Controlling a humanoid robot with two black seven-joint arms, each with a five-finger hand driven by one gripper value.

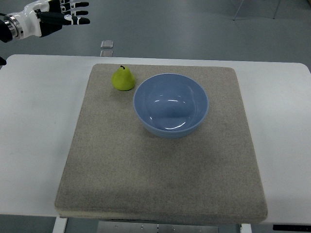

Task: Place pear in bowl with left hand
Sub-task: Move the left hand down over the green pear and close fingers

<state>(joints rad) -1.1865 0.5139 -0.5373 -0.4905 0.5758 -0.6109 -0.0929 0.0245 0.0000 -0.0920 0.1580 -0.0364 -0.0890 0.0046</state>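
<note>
Grey floor lies beyond a white counter (34, 145) that carries a beige mat (160, 179); on the mat the pear (123, 78) stands upright near the far left corner, just beside the blue bowl (171, 104) and seemingly not touching it; the left robot hand (68, 13) hovers well off past the counter's far edge, fingers extended and holding nothing; the approach should probably descend over the pear from its open left side (the bowl crowds the right), closing gently to avoid toppling it.
</note>
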